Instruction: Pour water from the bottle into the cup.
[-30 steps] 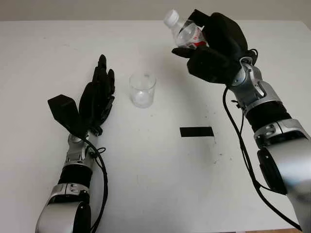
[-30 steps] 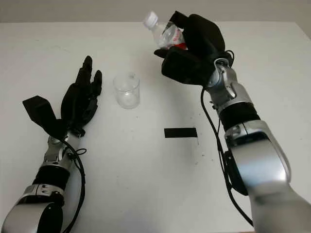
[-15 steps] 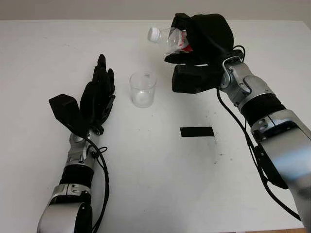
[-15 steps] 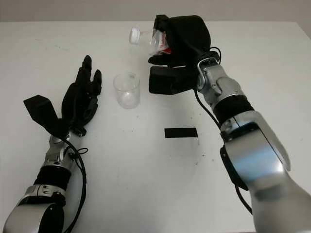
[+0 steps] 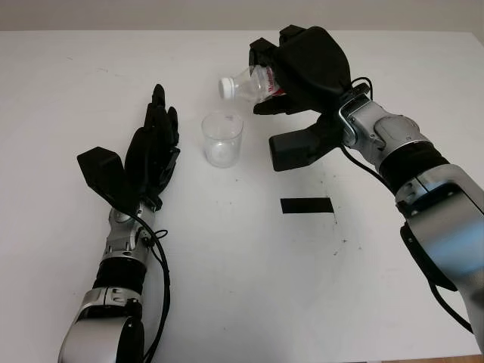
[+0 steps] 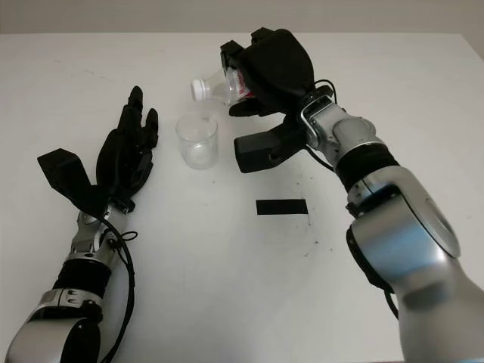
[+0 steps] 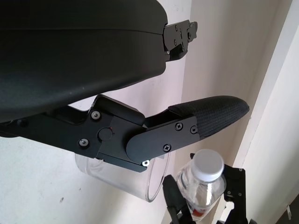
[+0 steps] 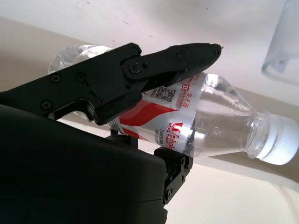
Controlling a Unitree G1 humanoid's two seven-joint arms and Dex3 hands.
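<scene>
My right hand [image 5: 291, 72] is shut on a small clear bottle [image 5: 249, 83] with a red label and a white cap [image 5: 226, 88]. The bottle is tipped on its side, its capped neck pointing left and hanging just above the far rim of the clear plastic cup [image 5: 221, 139]. The cap is on the bottle [image 8: 224, 128] in the right wrist view too. The cup stands upright on the white table [image 5: 242, 265]. My left hand [image 5: 151, 151] is open, a little to the left of the cup [image 7: 135, 179], holding nothing.
A strip of black tape [image 5: 306, 205] lies on the table, right of and nearer than the cup. The table's far edge [image 5: 151, 31] runs behind the bottle.
My right hand has swung left and down and tipped the bottle from neck-up to lying sideways, bringing the cap over the cup. The left hand and the cup stayed put.
</scene>
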